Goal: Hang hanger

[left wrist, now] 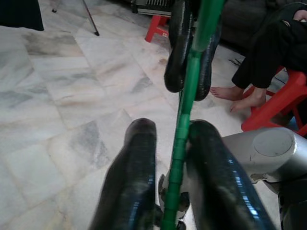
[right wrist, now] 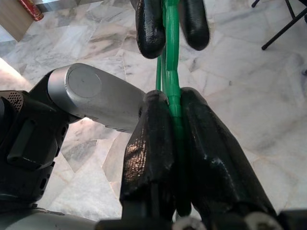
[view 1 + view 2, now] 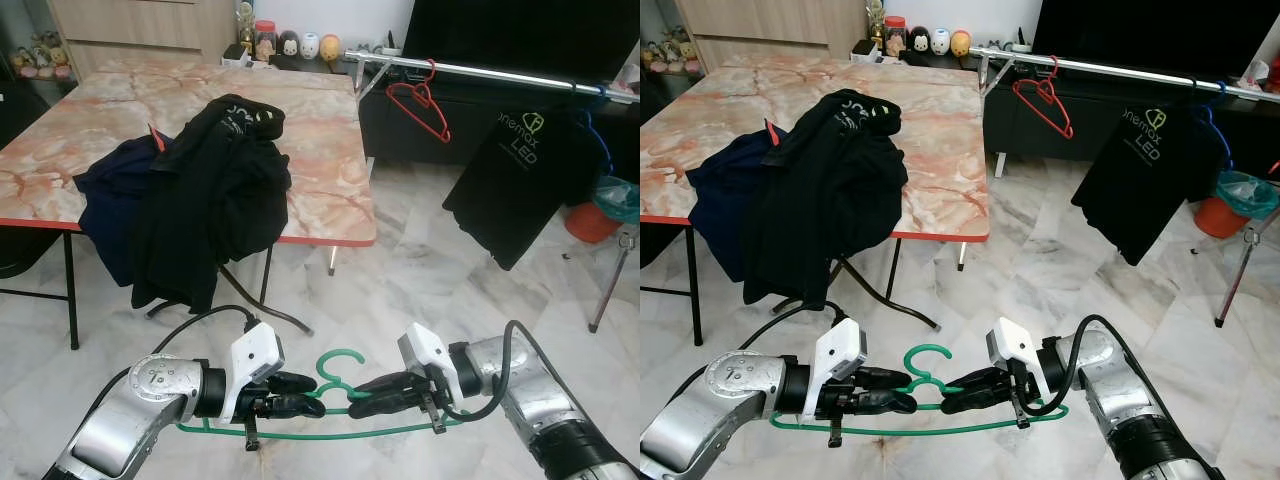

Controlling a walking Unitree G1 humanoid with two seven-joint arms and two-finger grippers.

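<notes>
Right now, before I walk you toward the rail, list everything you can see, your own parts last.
Green plastic hanger: one, held low in front between both end effectors.
Red wire hanger: one, hooked on the rail.
Silver metal clothes rail: one, ahead to the right.
Black printed T-shirt: one, hanging from the rail.
Dark clothes pile: black and navy, draped over the table's near edge.
Marble-pattern folding table: one, pinkish top, ahead to the left.
Red plastic stools: two, a person's bare feet beside the nearer one.
Left end effector: slightly open around the hanger.
Right end effector: shut on the hanger.
</notes>
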